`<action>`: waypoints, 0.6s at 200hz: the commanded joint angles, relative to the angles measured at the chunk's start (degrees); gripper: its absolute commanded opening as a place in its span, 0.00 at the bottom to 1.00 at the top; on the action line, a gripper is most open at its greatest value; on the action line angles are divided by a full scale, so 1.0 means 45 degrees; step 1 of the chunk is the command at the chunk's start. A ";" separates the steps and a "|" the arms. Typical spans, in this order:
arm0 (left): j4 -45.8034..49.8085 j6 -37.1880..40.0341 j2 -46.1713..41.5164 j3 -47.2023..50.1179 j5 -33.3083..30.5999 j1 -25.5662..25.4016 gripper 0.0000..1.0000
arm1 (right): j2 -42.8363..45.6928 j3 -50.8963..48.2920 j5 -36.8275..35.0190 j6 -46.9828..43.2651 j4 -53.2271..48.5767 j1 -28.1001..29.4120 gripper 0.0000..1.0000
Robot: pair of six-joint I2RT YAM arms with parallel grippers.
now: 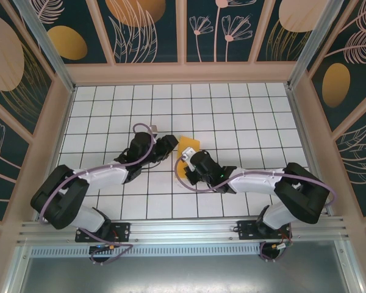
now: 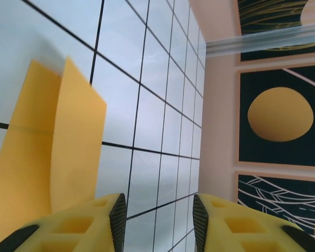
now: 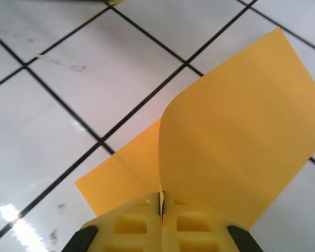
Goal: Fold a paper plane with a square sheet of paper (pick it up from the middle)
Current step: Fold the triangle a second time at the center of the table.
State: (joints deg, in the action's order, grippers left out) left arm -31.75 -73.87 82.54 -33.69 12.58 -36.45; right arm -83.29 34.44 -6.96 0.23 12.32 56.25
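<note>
The job looks barely begun: the square sheet of paper lies near the middle of the gridded surface, one part flat and the other curled up, with no firm crease I can be sure of and nothing like a dart, so the folds seem yet to be made. The right claw is pinched shut on the sheet where it bends, while the left claw stands partly open on nothing, the paper just beside one finger. Bare squares lie all around and the walls are well apart, the two claws alone being close together.
</note>
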 commanded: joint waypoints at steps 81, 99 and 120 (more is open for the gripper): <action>0.1472 0.1483 -0.1276 0.0783 0.0120 -0.0060 0.45 | 0.1166 -0.2407 0.6229 0.4438 0.3392 -0.1110 0.00; 0.1134 0.1493 -0.1064 0.0866 0.0538 -0.0094 0.45 | 0.0831 -0.2625 0.7144 0.5264 0.3825 -0.1695 0.00; 0.0641 0.1512 -0.0708 0.0905 0.1088 -0.0182 0.44 | 0.0311 -0.2782 0.7977 0.5819 0.4274 -0.2153 0.01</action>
State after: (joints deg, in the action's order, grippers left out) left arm -26.11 -68.60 77.52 -30.44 13.47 -36.56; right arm -79.40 23.24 21.47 20.34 25.74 48.56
